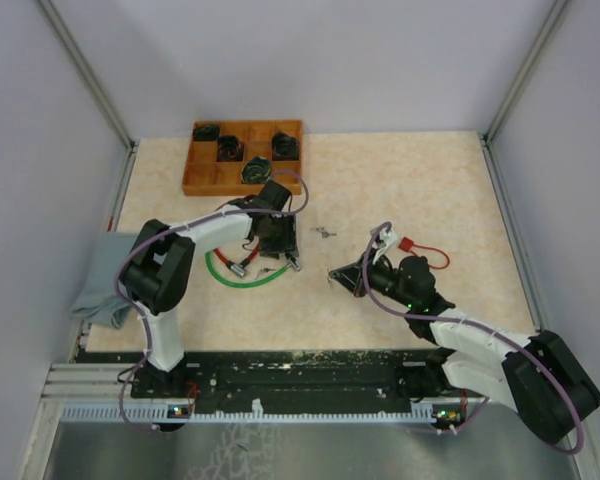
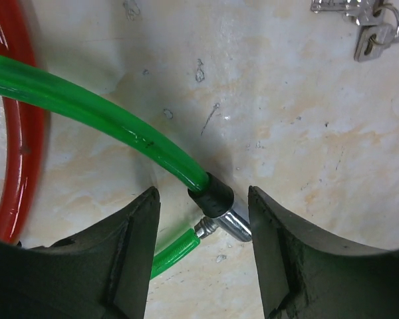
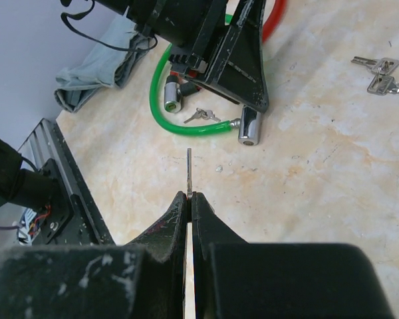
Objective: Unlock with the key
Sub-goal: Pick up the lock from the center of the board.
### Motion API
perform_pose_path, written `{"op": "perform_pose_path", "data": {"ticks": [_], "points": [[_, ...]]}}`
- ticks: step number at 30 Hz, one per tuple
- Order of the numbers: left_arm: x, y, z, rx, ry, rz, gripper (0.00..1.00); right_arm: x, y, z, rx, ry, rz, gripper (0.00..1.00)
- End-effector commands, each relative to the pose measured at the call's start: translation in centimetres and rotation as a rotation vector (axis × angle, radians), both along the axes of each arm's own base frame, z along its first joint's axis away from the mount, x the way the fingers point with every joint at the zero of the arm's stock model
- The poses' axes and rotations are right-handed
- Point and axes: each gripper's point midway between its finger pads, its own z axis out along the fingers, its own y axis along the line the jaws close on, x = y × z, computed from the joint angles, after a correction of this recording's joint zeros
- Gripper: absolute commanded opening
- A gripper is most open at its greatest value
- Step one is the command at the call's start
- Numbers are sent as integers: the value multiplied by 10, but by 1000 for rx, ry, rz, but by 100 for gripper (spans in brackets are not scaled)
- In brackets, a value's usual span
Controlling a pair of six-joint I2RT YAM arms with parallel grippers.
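Right claw (image 3: 189, 195) clamped on key (image 3: 189, 166), well apart from green cable lock (image 2: 120, 129). Left claw (image 2: 203, 203) apart, straddling its end. Insertion and turning look still to do.

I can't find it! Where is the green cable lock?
Find the wooden tray at the back left of the table. Just in front of it, under the left gripper, lies a cable loop. It is green, unlike the red cable beside it.

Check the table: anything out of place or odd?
A crumpled grey cloth lies over the table's left edge. Several loose keys lie mid-table, away from the green cable lock. The right claw pinches a key. Nothing looks damaged or spilled.
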Motion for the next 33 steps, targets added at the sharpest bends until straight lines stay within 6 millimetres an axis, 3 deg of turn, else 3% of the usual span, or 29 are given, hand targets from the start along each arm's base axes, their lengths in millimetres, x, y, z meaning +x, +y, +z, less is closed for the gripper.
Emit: {"op": "perform_pose_path", "data": {"ticks": [1,6,13,20,26,33], "points": [[-11,14,-15,135,76,56,61,6,1,13,37,-50,-8,0],[-14,8,-22,152,93,39,57,8,2,9,26,-34,-14,0],[-21,-8,-28,58,120,38,38,10,4,2,15,4,-12,0],[-11,-15,3,-91,32,110,17,10,14,2,63,78,15,0],[-9,-1,34,-217,-40,200,0,10,29,1,80,147,38,0],[-13,6,61,-338,-89,272,0,4,58,1,87,184,64,0]]}}
